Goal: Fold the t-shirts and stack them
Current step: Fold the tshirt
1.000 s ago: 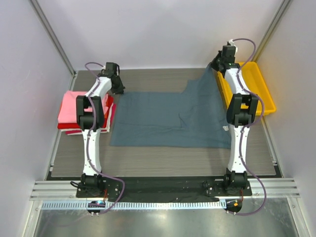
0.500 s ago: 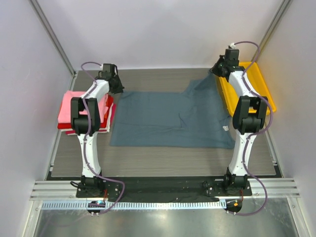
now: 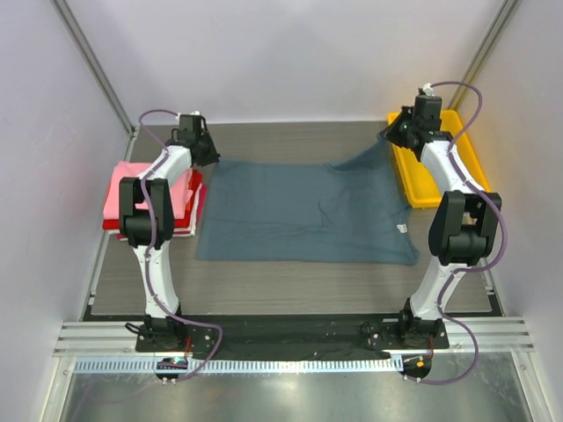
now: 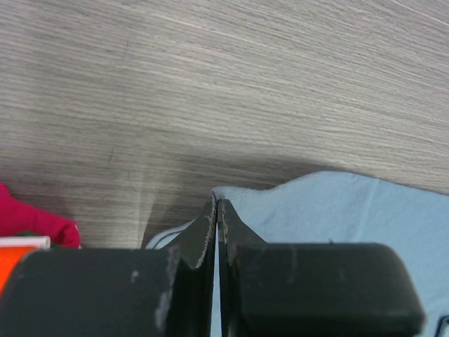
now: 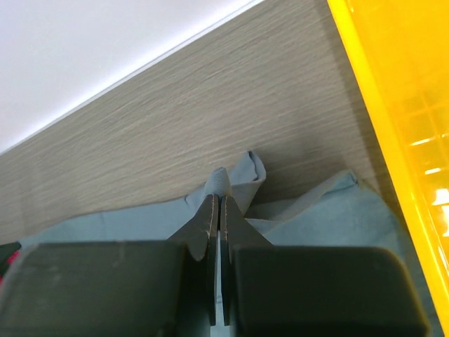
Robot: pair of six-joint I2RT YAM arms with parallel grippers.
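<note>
**A:** Where is the blue-grey t-shirt (image 3: 299,211)?

**B:** It is spread flat over the middle of the table (image 3: 290,286), except for its 2 far corners. The left gripper (image 3: 211,159) has the far-left corner and the right gripper (image 3: 390,139) has the far-right one.

**A:** How do the claws stand?

**B:** Both are pressed together with only a thin fold of cloth between the fingers. In the left wrist view the shirt's edge meets the fingertips (image 4: 205,235) low over the wood. In the right wrist view a small tuft of fabric pokes up past the tips.

**A:** Are the corners at the same height?

**B:** No, the right one is lifted higher. The cloth rises in a ridge to that claw, just beside the left rim of the yellow tray (image 3: 401,171).

**A:** Any other shirts?

**B:** There is a folded stack (image 3: 123,189) at the table's left edge, pink over red, partly behind the left arm. It lies just beside the spread shirt's left side, and I cannot tell whether they touch.
</note>
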